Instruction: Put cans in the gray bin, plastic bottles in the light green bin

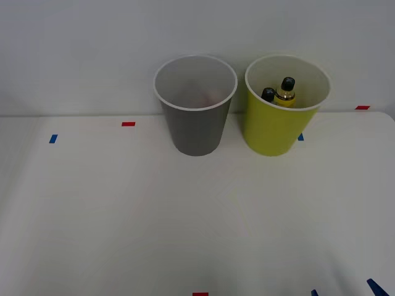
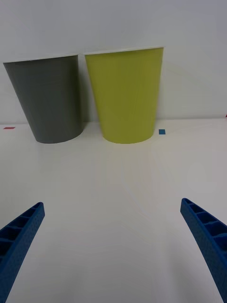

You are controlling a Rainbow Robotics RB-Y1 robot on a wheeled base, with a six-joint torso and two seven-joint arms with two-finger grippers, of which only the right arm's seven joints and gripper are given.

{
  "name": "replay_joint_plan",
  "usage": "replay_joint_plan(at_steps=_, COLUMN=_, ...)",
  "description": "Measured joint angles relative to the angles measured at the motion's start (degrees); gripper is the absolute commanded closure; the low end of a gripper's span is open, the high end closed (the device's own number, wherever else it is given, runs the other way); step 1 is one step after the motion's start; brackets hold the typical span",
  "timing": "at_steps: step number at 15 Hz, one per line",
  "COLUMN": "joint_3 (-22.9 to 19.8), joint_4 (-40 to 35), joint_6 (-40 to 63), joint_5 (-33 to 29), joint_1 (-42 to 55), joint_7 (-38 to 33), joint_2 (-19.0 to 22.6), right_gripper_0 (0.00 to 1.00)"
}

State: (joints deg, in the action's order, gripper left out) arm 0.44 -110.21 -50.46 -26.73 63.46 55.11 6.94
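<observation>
Your right gripper [image 2: 113, 251] hung low over the white table [image 1: 185, 228], fingers [image 2: 19, 236] spread wide and holding nothing. Two black-capped plastic bottles [image 1: 279, 94], one yellow, already stood inside the light green bin [image 1: 285, 105]; the gray bin [image 1: 195, 105] stood just beside it, a faint reddish shape inside too dim to name. A careless advance from there could have knocked either light bin over, spilling those bottles.
</observation>
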Motion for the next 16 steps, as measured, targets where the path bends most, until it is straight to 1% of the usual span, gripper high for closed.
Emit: replay_joint_plan(at_steps=16, joint_3=0.0, joint_4=0.0, joint_6=0.0, joint_5=0.0, joint_1=0.0, joint_7=0.0, joint_2=0.0, right_gripper_0=0.0)
